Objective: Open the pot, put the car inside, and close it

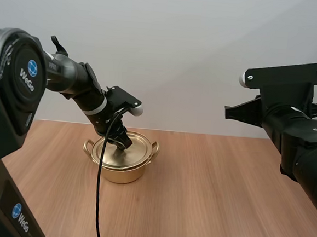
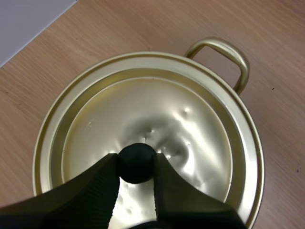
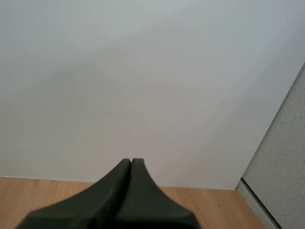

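On lid (image 2: 190,124), left end effector (image 2: 137,165) clamps knob (image 2: 136,158); pot (image 1: 122,175) upright, handles (image 2: 224,55) seemingly side-to-side; right end effector (image 3: 130,164) together.

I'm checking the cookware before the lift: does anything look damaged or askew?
The gold lid is dimpled with small dents around its black knob, which the left hand pinches. It sits squarely on the pot.

A light-brown, wood-grain bench (image 1: 223,200) lay broad and flat. Its grain ran front to back in the high view, with a few small dark flecks in the surface. Its far edge met a plain, pale grey-white wall (image 1: 180,54). Against that wall stood a speckled grey panel (image 3: 281,167) — upright, touching the wall — with a thin dark line along its foot where it met the bench.
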Available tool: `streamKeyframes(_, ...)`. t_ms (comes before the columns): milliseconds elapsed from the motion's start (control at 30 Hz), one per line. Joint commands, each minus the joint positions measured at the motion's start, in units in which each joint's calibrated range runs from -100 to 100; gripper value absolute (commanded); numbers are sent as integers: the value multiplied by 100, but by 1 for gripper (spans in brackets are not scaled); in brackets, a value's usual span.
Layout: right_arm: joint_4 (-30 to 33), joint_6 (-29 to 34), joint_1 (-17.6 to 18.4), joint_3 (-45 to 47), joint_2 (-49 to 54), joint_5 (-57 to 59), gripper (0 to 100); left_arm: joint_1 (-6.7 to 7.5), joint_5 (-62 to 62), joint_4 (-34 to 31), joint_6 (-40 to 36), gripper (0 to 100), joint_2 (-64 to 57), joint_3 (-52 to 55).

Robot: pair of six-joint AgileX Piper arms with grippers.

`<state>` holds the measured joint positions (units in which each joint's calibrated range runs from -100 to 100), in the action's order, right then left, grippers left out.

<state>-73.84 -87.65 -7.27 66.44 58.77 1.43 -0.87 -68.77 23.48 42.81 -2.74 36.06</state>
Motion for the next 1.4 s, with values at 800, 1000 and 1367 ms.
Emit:
streamKeyframes(800,-3,6,-3,-1,-95,271,0,2,1123,970,306,100,-1441,162)
streamKeyframes(1000,-3,6,-3,-1,-108,487,0,2,1166,2757,630,100,-2961,162)
streamKeyframes(1367,166,6,-3,-1,-355,768,0,-457,1149,1629,-1139,100,-5859,178)
